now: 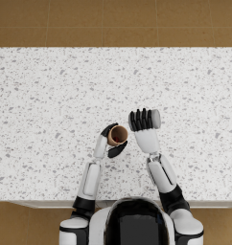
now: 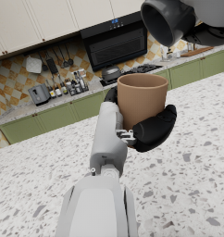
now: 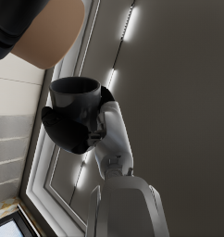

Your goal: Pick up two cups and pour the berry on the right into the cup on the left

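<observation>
Tipping now: the right robot hand (image 1: 143,119) is wrapping the grey cup (image 2: 167,19) sideways just above the brown cup (image 1: 118,135), gripped upright over the tabletop (image 1: 51,95) by the left robot hand (image 2: 151,129). Both cups are looking light, rigid, smooth-walled; mid-wall grips suit them.

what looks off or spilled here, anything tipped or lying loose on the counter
No spill shows on the counter. The grey cup in the right hand is tipped over, mouth toward the brown cup, which the left hand holds upright. That tilt fits pouring. Something reddish shows inside the brown cup.
</observation>
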Action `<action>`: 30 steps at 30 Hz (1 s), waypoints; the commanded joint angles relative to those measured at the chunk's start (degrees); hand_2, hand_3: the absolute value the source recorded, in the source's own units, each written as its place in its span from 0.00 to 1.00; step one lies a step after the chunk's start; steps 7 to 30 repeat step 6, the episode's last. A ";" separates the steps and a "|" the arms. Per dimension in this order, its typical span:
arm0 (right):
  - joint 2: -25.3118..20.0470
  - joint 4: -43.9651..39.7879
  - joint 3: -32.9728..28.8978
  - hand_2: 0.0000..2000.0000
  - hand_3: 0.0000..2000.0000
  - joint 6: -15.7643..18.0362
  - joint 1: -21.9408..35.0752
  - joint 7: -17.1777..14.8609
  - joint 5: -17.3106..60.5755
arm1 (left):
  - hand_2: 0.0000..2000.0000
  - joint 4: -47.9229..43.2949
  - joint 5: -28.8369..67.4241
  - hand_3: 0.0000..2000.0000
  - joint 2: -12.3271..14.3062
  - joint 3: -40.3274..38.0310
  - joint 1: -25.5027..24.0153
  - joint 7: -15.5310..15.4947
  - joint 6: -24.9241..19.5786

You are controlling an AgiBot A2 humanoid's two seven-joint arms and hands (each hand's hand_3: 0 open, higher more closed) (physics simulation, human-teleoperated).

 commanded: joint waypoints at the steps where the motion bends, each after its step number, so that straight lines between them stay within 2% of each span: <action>1: 0.00 0.00 0.00 1.00 0.64 0.01 0.00 0.00 0.00 | 1.00 -0.01 0.00 0.64 0.00 0.00 -0.01 0.00 -0.01; 30: 0.00 0.01 -0.01 1.00 0.64 0.00 -0.01 0.00 0.00 | 1.00 -0.02 0.00 0.64 0.00 -0.01 -0.02 0.01 -0.08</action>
